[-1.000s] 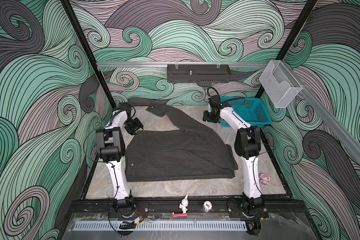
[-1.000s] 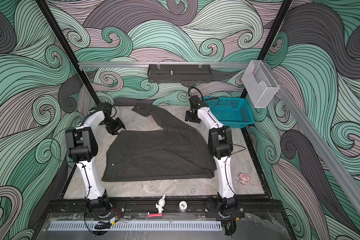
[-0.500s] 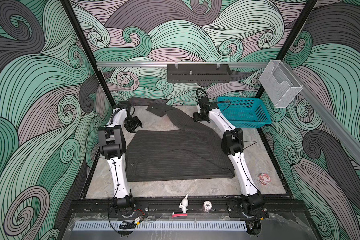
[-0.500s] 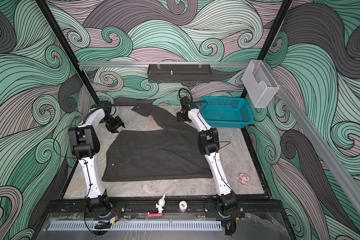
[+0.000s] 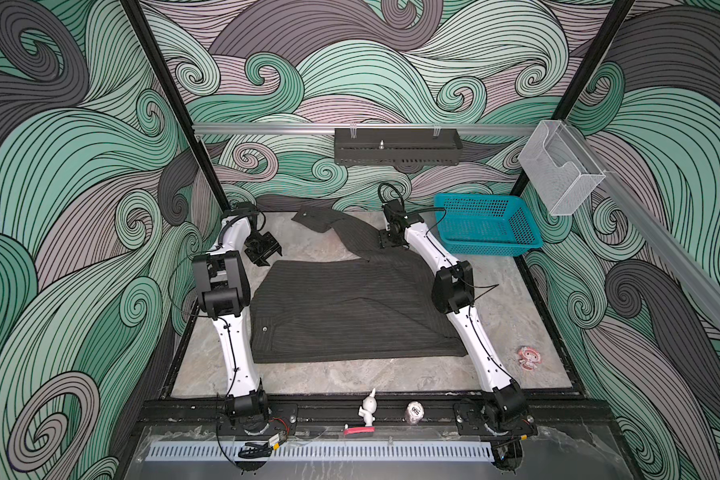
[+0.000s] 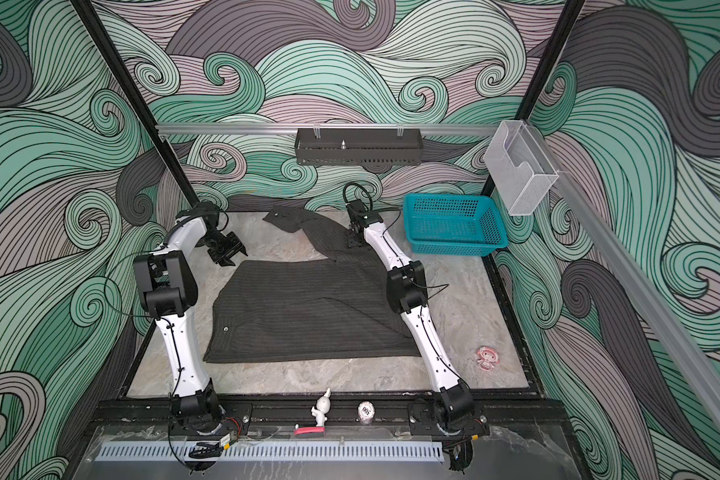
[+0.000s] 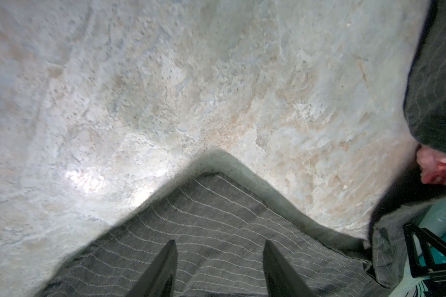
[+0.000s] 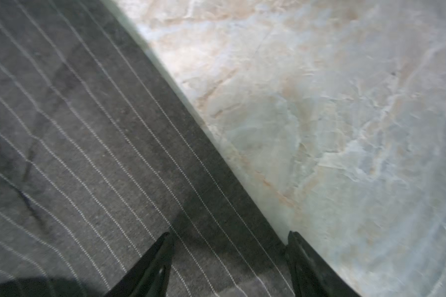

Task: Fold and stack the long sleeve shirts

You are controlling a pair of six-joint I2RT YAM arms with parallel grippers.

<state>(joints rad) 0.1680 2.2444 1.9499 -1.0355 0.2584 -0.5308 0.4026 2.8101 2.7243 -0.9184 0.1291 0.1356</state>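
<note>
Left gripper (image 7: 219, 270) hangs partly open, empty, the shirt (image 5: 350, 316) corner just beneath it. Right gripper (image 8: 229, 264) gapes, empty, the sleeve (image 8: 88, 154) edge beneath its jaws.

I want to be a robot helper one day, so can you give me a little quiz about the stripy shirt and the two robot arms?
1. True or false: in both top views the teal basket stands to the right of the striped shirt.
2. Which part of the shirt lies under the right gripper? A the sleeve. B the collar. C a pocket.
3. Are the fingers of the left gripper open or shut?

Key: 1 true. 2 A. 3 open, holding nothing.
</note>
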